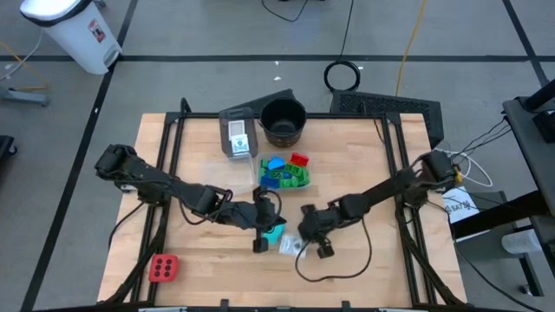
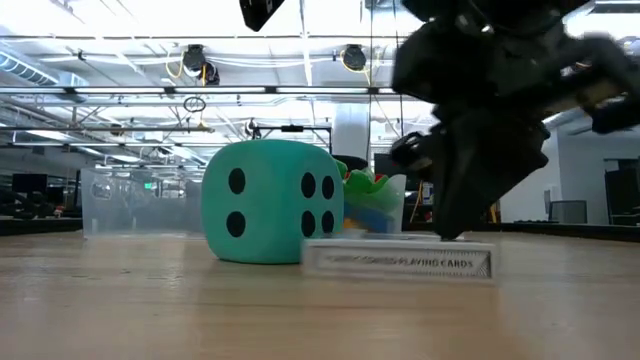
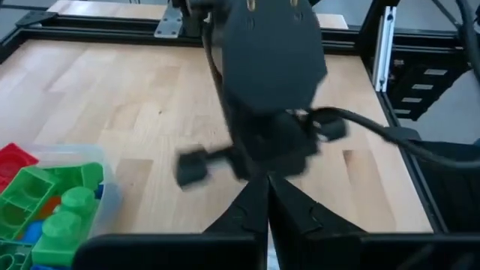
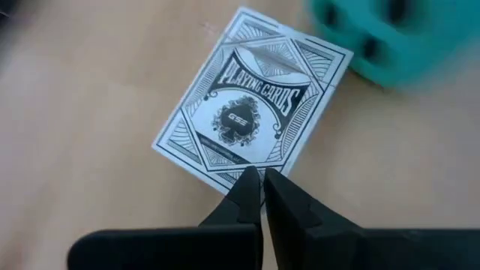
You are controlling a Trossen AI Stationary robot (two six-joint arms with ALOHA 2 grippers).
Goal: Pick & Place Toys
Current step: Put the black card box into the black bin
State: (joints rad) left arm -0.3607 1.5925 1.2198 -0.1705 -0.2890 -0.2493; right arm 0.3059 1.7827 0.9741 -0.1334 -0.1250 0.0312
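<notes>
The right gripper [image 4: 261, 187] is seen closed and empty, poised at the edge of the playing-card box [image 4: 255, 101]. The left gripper [image 3: 268, 196], also closed, is held high above the cyan dotted cube [image 2: 268, 200], left of the box.

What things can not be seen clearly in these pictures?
- Tub contents, low view: the cyan cube hides most of the blocks.
- Card box, high view: too small to read; the right pincer is beside it.
- Cyan cube, right wrist view: blurred and cut by the edge.
- Right arm, left wrist view: blurred; it hides the table behind it.
- Pot inside, high view: too dark to tell.
</notes>
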